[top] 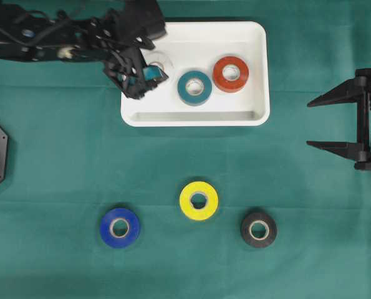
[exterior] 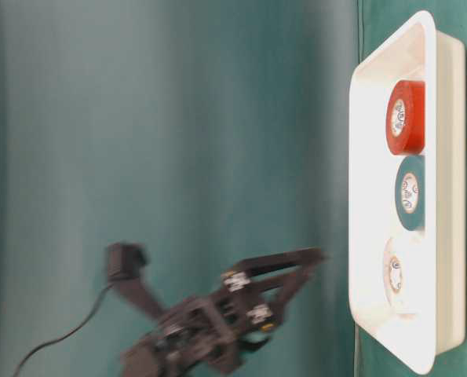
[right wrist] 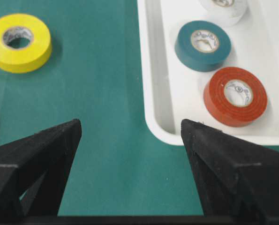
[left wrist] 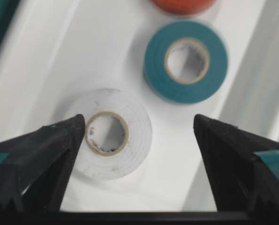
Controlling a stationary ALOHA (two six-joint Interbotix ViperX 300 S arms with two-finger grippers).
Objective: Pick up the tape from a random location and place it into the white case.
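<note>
The white case (top: 197,116) lies at the back of the table and holds a white tape (left wrist: 112,136), a teal tape (top: 194,87) and a red tape (top: 231,73). My left gripper (left wrist: 139,124) hangs open over the case's left end. The white tape lies flat on the case floor below its jaws, near the left finger, and nothing is held. On the cloth lie a yellow tape (top: 199,200), a blue tape (top: 120,227) and a black tape (top: 259,229). My right gripper (top: 311,123) stands open at the right edge, empty, above bare cloth.
The green cloth (top: 60,162) covers the whole table. In the right wrist view the case's near corner (right wrist: 162,133) sits just ahead of the right finger, with the yellow tape (right wrist: 19,43) off to the left.
</note>
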